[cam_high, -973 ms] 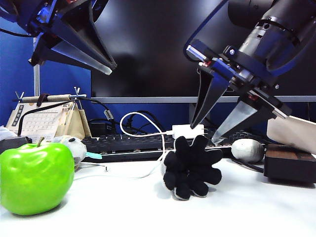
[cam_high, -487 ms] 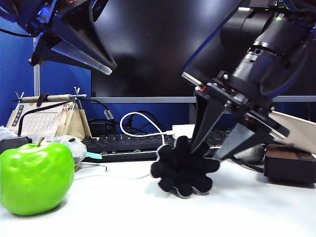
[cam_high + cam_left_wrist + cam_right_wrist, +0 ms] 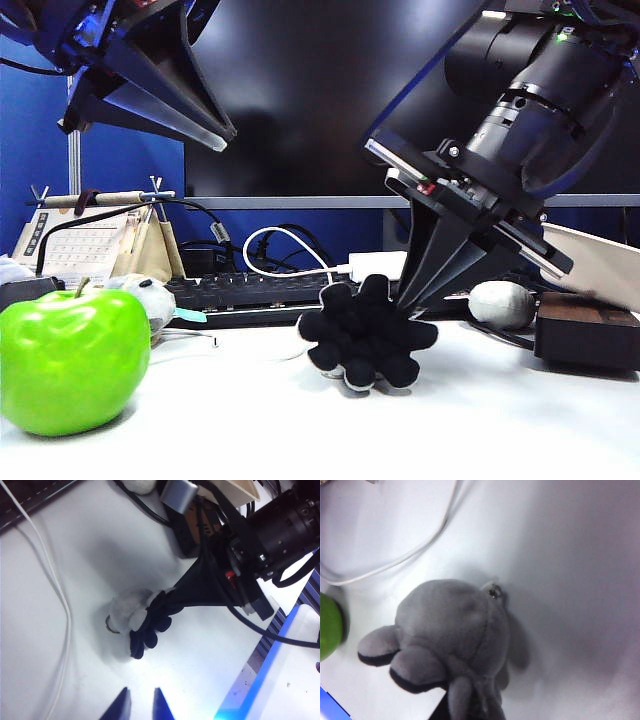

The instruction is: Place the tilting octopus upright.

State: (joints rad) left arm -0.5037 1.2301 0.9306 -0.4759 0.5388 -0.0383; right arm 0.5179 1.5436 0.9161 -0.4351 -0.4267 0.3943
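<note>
The tilting octopus (image 3: 365,333) lies tipped on the white worktop (image 3: 300,430), black underside toward the near edge. The right end effector (image 3: 415,300) is clamped on its tentacles. The left end effector (image 3: 205,120) hangs nearly closed, high at left. If only soft tentacle tips are pinched, the plush could slip free during righting.

Green apple (image 3: 72,360) lower left on the white table (image 3: 500,420). Behind it a black keyboard (image 3: 250,295), with a white cable (image 3: 290,245) looping over it. Desk calendar (image 3: 75,245) far left. Grey oval lump (image 3: 502,303) and dark box (image 3: 585,335) at right. Dark monitor (image 3: 300,90) behind.
</note>
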